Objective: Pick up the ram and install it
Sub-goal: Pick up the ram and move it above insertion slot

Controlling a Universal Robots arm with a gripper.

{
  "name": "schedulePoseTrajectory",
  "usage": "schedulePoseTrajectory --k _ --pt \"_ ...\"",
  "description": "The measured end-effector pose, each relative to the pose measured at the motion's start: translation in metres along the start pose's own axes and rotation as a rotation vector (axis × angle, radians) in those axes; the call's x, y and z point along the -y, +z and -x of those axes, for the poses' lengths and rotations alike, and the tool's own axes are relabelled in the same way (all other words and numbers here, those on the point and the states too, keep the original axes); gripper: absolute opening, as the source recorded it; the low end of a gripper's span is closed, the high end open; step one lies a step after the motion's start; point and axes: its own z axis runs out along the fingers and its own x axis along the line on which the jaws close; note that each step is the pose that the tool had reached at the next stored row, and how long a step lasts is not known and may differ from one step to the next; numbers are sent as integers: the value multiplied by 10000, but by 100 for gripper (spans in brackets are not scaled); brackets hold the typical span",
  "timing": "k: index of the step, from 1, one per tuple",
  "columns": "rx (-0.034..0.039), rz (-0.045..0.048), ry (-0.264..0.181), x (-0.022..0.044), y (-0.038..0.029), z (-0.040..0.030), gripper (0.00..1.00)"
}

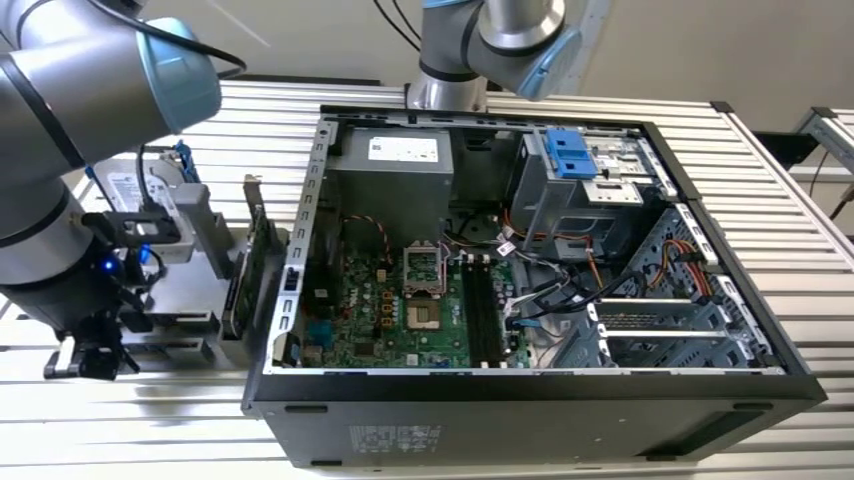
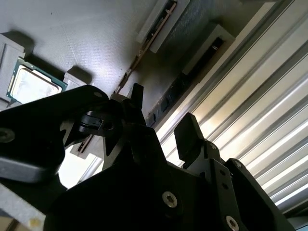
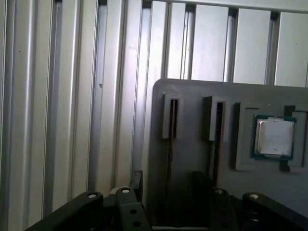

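Slatted aluminium table [image 1: 787,180] carries a PC case [image 1: 534,398] lying with its side off, motherboard showing. Toward the exterior view's left of the case, the arm [image 1: 54,150] reaches down over a grey holder [image 1: 180,328], with the gripper [image 1: 87,358] low at the holder's near end.

In both wrist views the gripper [image 3: 168,182] [image 2: 163,118] hangs low at the holder's edge. Its fingers [image 3: 136,182] are spread wide and grip nothing. The ram [image 3: 171,139] [image 2: 183,82] stands on edge in the holder's slot nearest the slats, in line with the gap between the fingers; whether they touch it cannot be told. A second stick [image 3: 216,134] [image 2: 144,50] sits in the slot beside it, and past that a CPU [image 3: 274,137] [image 2: 31,82] lies flat in a square recess.
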Motion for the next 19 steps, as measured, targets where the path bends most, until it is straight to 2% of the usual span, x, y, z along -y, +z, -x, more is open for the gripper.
schedulePoseTrajectory --k 15,16,19 --pt "0 0 -1 -10 4 -1 100" --pt "-1 1 -1 -11 4 -1 0" --pt "0 0 -1 -12 4 -1 0"
